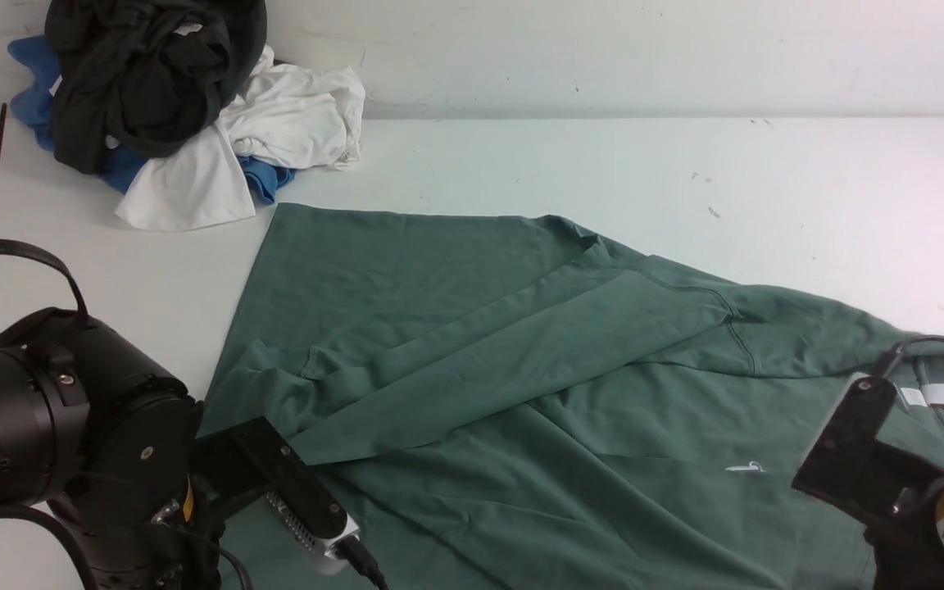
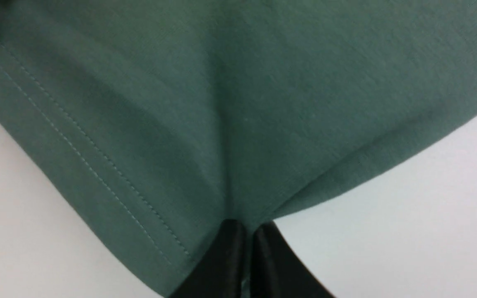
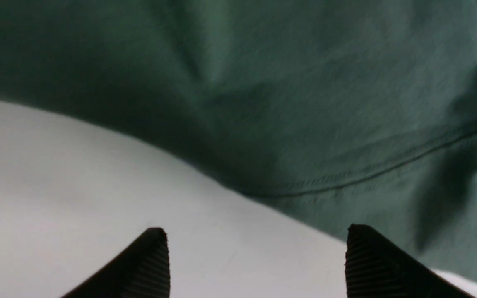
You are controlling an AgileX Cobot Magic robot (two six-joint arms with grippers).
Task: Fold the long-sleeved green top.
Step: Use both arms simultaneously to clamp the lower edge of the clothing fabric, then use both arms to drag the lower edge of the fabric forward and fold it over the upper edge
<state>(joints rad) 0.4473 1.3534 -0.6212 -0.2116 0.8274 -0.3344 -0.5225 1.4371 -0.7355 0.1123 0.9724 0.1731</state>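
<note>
White counter (image 1: 603, 164) is carrying everything.

Green top (image 1: 456, 328) is lying spread over the middle and right of it, running off the near edge of the front view. One long sleeve (image 1: 521, 344) is lying diagonally across the body, from the far right shoulder down to the near left. Neck end is pointing right, hem end left.

Pile of loose clothes (image 1: 177, 106) (black, white, blue) is sitting in the far left corner, apart from the top.

Left arm (image 1: 70, 410) is sitting low at near left, over the top's left edge. Right arm (image 1: 890, 467) is sitting low at near right, by the neck area.

Left fingers (image 2: 230, 248) are clenching together on a corner of the green top: cloth is bunching into a peak where it enters them, and the stitched hem (image 2: 77, 149) is running alongside. Counter is showing on both sides of that corner.

Right fingers (image 3: 147, 265) are standing wide apart and gripping nothing. One tip is sitting over bare counter, the other at the cloth edge beside a seam (image 3: 367, 176). Can't tell whether they are touching the counter.

White neck label (image 1: 943, 397) is showing at far right, just behind the right arm. A small white logo (image 1: 746, 469) is showing on the body nearby.
</note>
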